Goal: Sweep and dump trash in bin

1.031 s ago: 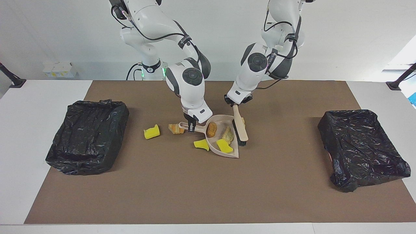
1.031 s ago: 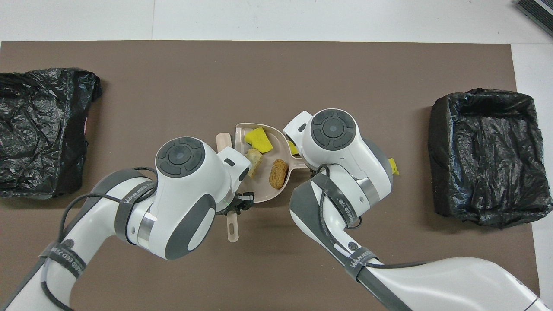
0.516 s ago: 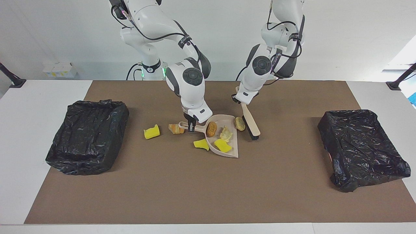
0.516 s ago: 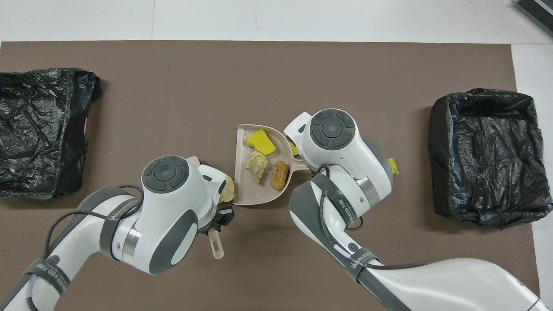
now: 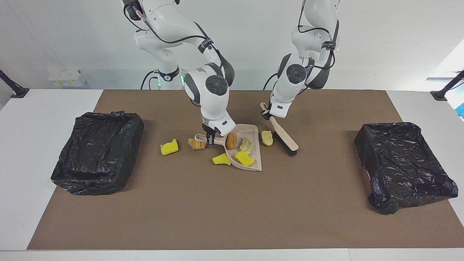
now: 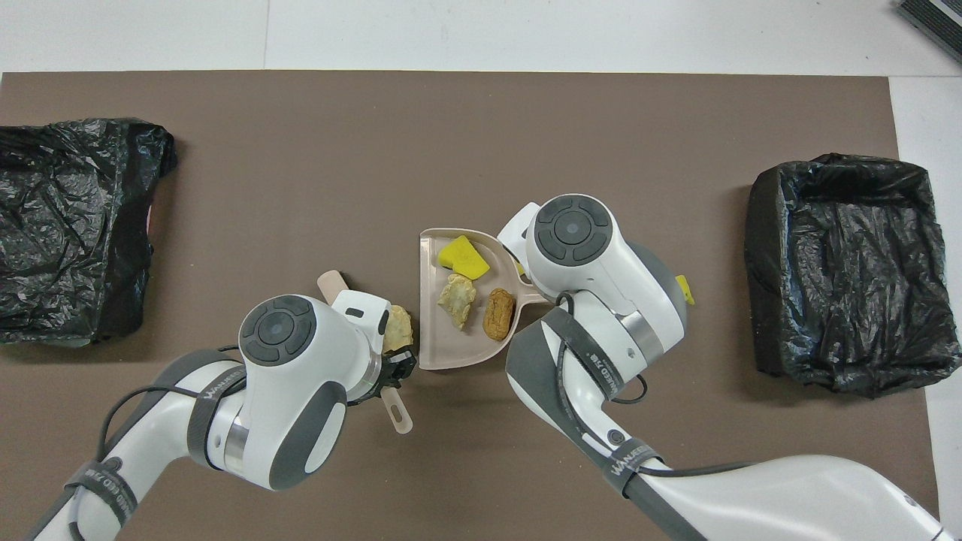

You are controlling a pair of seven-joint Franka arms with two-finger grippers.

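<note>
The beige dustpan (image 5: 250, 154) is sitting on the brown mat (image 5: 232, 210) in the middle of the tabletop (image 5: 21, 145), carrying three pieces of trash: a tan-orange lump (image 5: 231, 141), a pale crumbly lump (image 5: 246, 145) and a yellow sponge chunk (image 5: 244, 158). The right hand (image 5: 209, 138) is gripping the dustpan's handle, its fingers closed tight around it. The left hand (image 5: 268, 116) is clamping shut on the handle of the brush (image 5: 284, 136), whose bristle end is resting on the mat toward the left arm's end of the tabletop.

Four pieces are lying outside the pan: a bread-like lump (image 5: 267, 137) between the pan and the brush, a yellow chunk (image 5: 221, 159) touching the pan's outer wall, an orange pastry piece (image 5: 197, 143) beside the handle, and another yellow chunk (image 5: 169, 147) farther toward the right arm's end.

Two bins lined with black bags are standing at the mat's ends, one (image 5: 96, 152) by the right arm's end, the other (image 5: 404, 165) by the left arm's; no trash is showing in either.
</note>
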